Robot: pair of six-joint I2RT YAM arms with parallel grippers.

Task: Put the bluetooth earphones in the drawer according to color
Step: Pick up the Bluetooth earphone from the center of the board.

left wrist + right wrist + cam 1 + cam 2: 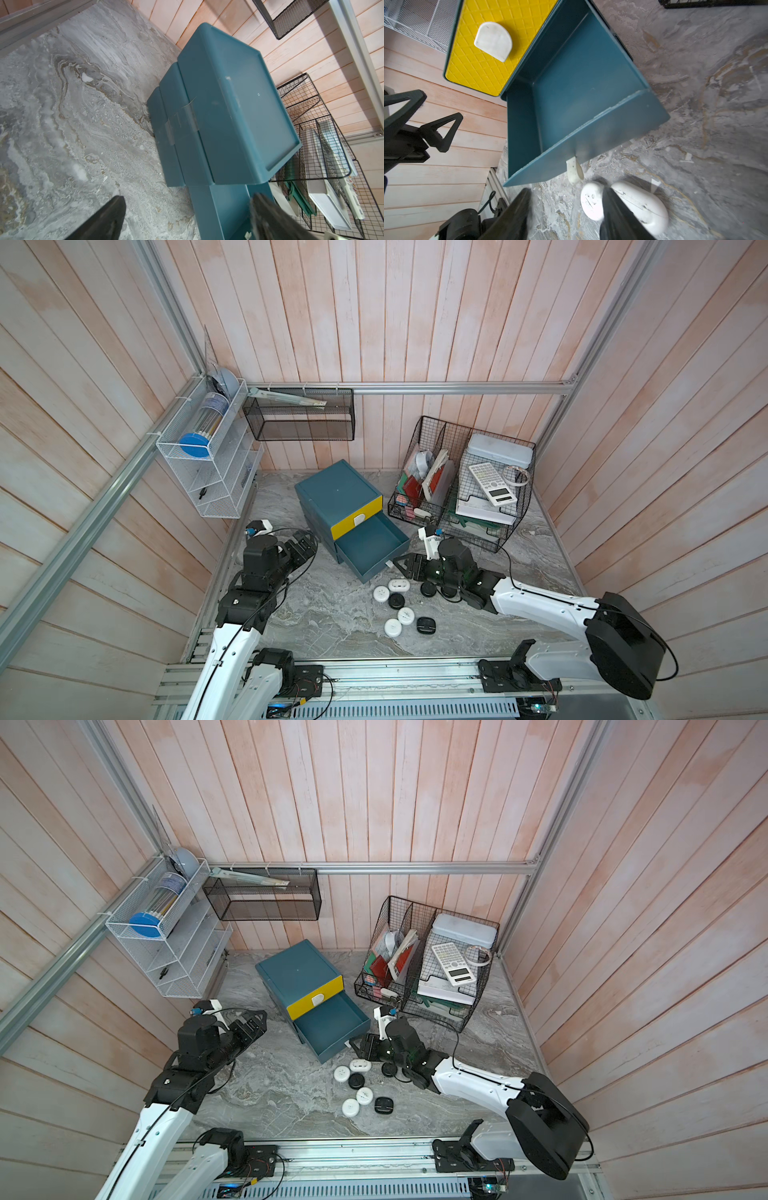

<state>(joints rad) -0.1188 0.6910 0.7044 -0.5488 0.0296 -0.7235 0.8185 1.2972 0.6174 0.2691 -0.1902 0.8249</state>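
The teal drawer chest (338,491) stands mid-table with its yellow front (488,41) shut. Its middle drawer (372,543) is pulled out and bare inside (581,83), with a white tab handle (574,170). On the table in front lie several white earphones (381,593) (350,1107) and black earphones (397,600) (383,1105). My right gripper (400,564) (564,203) hangs open and holds nothing, just before the drawer's handle, with two white cases (591,199) beside one finger. My left gripper (306,540) (187,212) is open at the chest's left side.
A black wire-mesh organiser (461,489) with a calculator and papers stands right of the chest, close behind my right wrist. A white wire rack (208,464) and a black mesh shelf (299,418) hang on the walls. An aluminium rail (374,672) runs along the table's front.
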